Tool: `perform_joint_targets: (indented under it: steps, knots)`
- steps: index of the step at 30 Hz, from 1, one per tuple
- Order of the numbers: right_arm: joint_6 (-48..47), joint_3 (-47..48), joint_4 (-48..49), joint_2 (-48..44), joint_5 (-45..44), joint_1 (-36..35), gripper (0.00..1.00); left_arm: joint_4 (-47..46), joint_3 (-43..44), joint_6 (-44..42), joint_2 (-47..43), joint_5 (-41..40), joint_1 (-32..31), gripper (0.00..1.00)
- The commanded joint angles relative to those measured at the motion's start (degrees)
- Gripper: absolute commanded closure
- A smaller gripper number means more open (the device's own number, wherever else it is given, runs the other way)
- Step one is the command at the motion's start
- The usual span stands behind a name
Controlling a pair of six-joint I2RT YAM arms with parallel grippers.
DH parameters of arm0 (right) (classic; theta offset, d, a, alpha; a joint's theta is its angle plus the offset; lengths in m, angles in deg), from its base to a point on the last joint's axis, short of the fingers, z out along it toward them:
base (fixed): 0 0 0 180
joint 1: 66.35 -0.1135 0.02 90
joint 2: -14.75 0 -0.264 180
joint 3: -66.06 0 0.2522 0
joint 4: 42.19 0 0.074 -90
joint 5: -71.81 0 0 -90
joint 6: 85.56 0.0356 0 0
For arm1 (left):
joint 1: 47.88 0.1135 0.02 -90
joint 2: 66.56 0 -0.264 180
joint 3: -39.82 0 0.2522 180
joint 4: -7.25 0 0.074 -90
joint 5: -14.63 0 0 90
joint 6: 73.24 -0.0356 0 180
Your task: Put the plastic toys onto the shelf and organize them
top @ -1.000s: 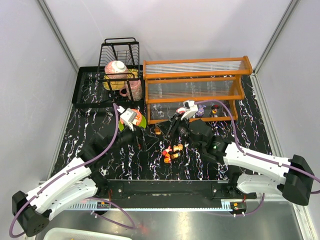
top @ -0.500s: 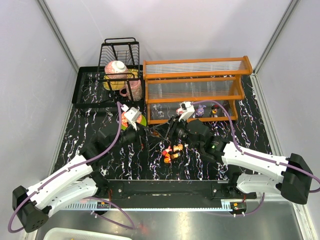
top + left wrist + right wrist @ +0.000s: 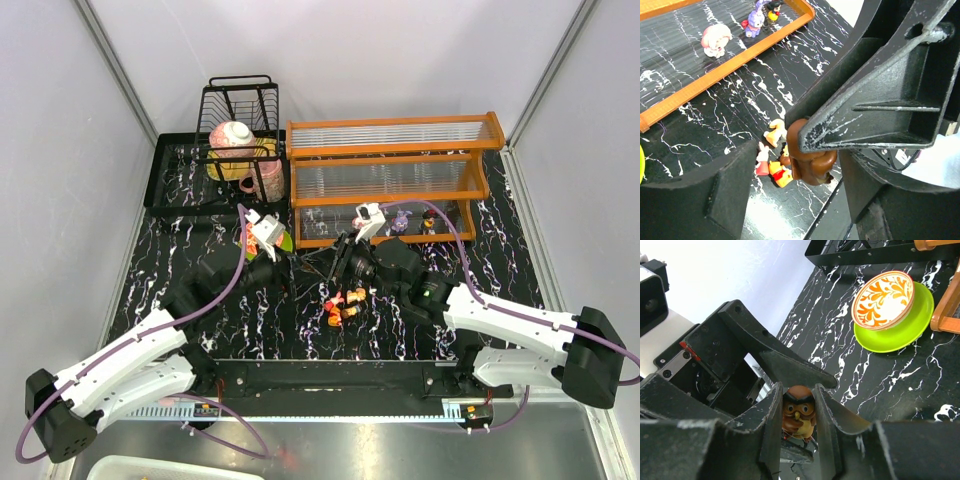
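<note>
Left wrist: shelf btm tier holds 3 toys.

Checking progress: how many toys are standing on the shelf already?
3, all on the bottom tier of the shelf: a pink-white toy, a purple toy next to it, and a dark toy beyond that. Others may be hidden behind the arms.

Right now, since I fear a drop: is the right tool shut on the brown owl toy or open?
Shut: in the right wrist view the right tool pinches the brown owl toy between both fingers.
</note>
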Motion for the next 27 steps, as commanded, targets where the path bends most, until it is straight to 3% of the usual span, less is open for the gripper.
perform_joint_targets:
  steps: [1, 7, 11, 14, 15, 22, 27]
  knots:
    - [0.1, 3.1, 3.2, 0.1, 2.1, 0.1, 1.0, -2.1, 2.7, -0.4, -0.4, -0.2, -0.4, 0.34]
    - [0.0, 2.8, 2.9, -0.1, 2.2, 0.1, 1.0, -2.2, 2.7, -0.5, 0.2, 1.1, -0.4, 0.47]
    - [0.1, 2.5, 2.7, -0.6, 2.6, 0.1, 1.0, -2.2, 2.8, -0.7, 0.4, 1.2, -0.4, 0.84]
    - [0.1, 2.5, 2.0, -1.0, 2.9, 0.1, 1.0, -2.1, 3.0, -0.7, 0.5, 1.2, -0.4, 1.0]
    - [0.1, 2.5, 2.0, -1.1, 3.1, 0.1, 1.0, -1.8, 3.1, -0.7, 0.5, 1.0, -0.4, 1.0]
    - [-0.9, 2.9, 0.9, -1.6, 5.7, 0.2, 0.61, 0.9, 4.3, -2.9, 0.9, 0.3, -0.4, 1.0]
    - [-0.4, 5.9, -3.8, -1.0, 7.3, 0.1, 0.51, 5.8, 6.5, -8.9, 1.8, -0.9, -1.2, 1.0]
